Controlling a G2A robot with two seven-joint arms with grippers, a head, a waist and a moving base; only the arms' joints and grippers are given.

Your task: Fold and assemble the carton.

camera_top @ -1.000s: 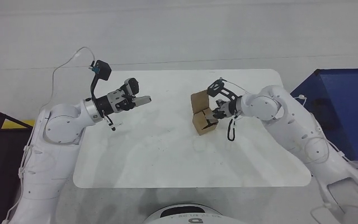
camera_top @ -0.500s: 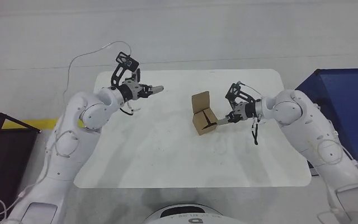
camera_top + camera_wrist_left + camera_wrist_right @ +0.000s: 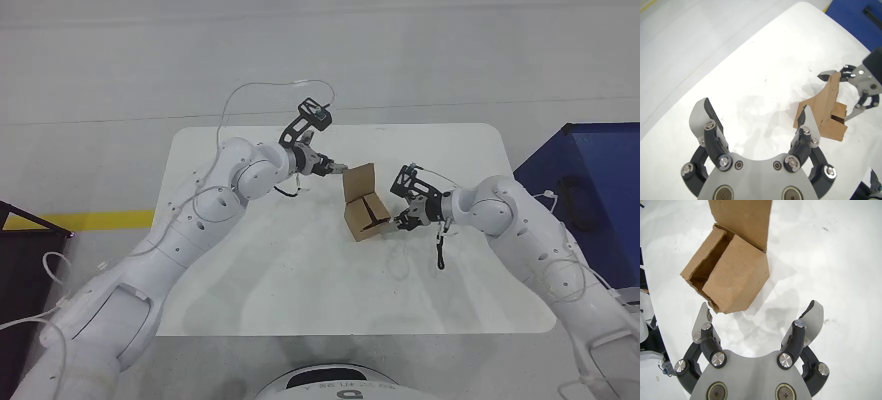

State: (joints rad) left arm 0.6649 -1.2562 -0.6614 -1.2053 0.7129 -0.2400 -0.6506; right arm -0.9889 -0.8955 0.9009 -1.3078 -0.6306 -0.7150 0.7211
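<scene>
A small brown carton [image 3: 364, 210] lies on the white table [image 3: 250, 280], its mouth open and one long flap [image 3: 358, 181] standing up. My left gripper [image 3: 338, 168] is open just beside that flap, on its far left side. In the left wrist view, the left gripper [image 3: 756, 106] holds nothing, and one fingertip [image 3: 806, 111] overlaps the carton's [image 3: 829, 115] edge. My right gripper [image 3: 404, 216] is open at the carton's right side. The right wrist view shows the right gripper [image 3: 759, 308] with one fingertip [image 3: 706, 311] at the corner of the carton [image 3: 734, 275].
A blue bin [image 3: 590, 170] stands off the table's right edge. A dark object [image 3: 15, 250] sits on the floor at the left. The table's near half and left side are bare.
My left arm has swung from the table's left side across to the carton's raised flap. My right gripper has drawn back a little from the carton's right face.
</scene>
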